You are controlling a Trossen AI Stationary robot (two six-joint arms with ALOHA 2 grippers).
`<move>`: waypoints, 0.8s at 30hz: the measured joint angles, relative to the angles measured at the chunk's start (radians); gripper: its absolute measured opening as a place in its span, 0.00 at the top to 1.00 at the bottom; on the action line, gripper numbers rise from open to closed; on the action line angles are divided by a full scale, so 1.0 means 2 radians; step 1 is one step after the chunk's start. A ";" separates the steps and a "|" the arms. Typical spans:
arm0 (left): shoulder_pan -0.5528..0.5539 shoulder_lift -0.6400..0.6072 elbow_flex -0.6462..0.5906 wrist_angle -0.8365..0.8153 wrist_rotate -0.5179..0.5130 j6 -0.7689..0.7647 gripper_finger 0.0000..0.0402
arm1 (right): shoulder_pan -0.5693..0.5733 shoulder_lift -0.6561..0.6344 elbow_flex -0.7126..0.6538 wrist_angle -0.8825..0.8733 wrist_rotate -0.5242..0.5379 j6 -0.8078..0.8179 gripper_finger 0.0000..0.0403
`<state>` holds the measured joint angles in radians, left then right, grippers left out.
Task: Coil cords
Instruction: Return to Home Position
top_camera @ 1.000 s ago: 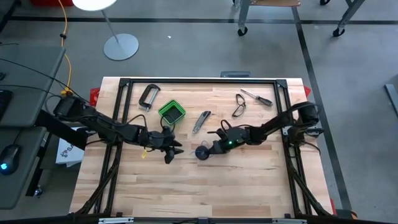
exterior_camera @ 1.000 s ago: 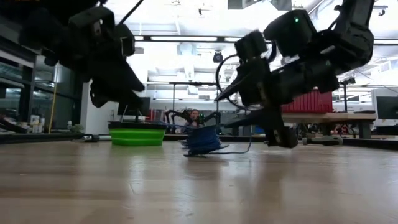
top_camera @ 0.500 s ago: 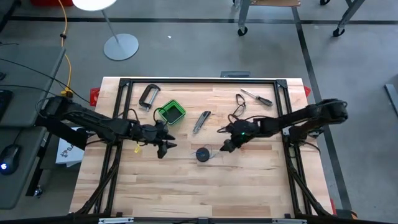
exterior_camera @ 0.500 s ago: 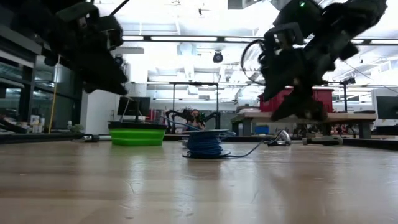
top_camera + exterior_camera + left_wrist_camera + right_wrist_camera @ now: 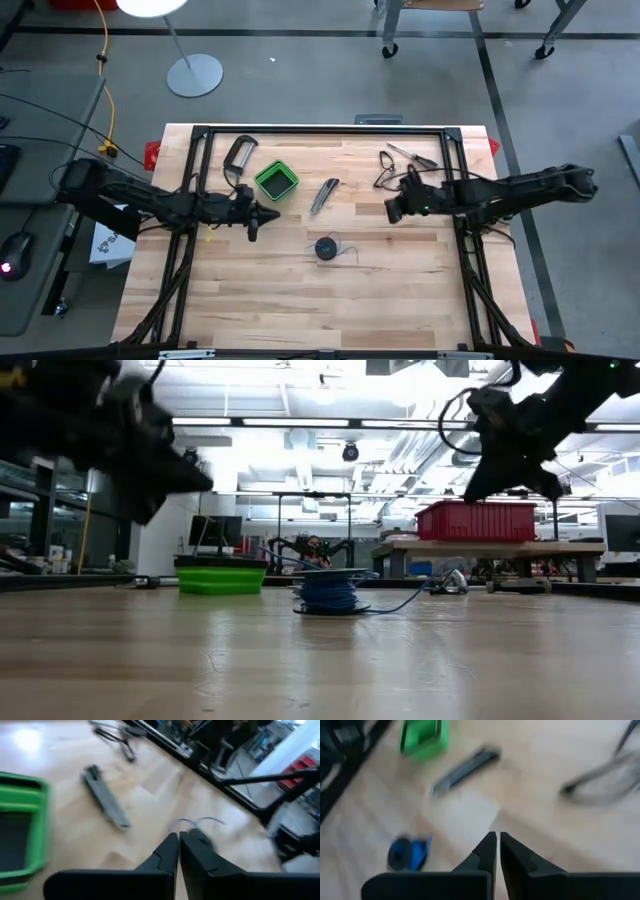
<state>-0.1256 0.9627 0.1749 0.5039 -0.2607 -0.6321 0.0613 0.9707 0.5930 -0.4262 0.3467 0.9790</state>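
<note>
**A:** Reading your table left to right, your left gripper [image 5: 178, 837] has drawn back toward the left side. It now hangs above the wood near the green box [image 5: 221, 580], with its fingers together on nothing. A second ago it hovered just beside the spool [image 5: 326, 248].

**B:** So the spool stands alone for you now, mid-table and well apart from both arms. The blue wire [image 5: 328, 588] is wound round it, and a short tail lies loose on the wood at its right, with another end sticking out at its left.

**A:** Your right gripper [image 5: 498, 836] has left it too. It is raised over the right half of the table, and its fingers are closed and empty. A second ago it was down at the spool's right side.

**B:** What that means for you: neither gripper holds the wire, and both arms have pulled out and up, so the winding looks done and the arms seem bound for rest. Judge for yourself whether that loose tail is acceptable. It and the end at the left are the stretches not on the spool.

**A:** On containers, your green box shows only its own dark floor from above, so nothing appears to be in it. The wire never went there.

**B:** The red bin [image 5: 483, 521] sits on a bench in the room behind. From table height you cannot see what it holds.
</note>
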 joint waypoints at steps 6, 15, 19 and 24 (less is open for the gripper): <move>0.041 0.020 -0.080 0.119 0.021 0.072 0.99 | -0.012 -0.018 0.000 0.031 0.061 -0.100 0.99; 0.066 0.028 -0.079 0.097 0.108 0.167 1.00 | -0.010 -0.062 -0.084 0.171 0.085 -0.162 1.00; 0.066 0.027 -0.078 0.094 0.103 0.180 0.99 | 0.003 -0.091 -0.171 0.301 0.099 -0.192 1.00; 0.066 0.028 -0.078 0.078 0.083 0.204 0.99 | -0.005 -0.116 -0.251 0.434 0.061 -0.255 1.00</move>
<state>0.0067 1.0183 0.0189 0.6600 -0.0952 -0.2236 0.0521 0.7386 0.0913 0.4426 0.4688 0.4692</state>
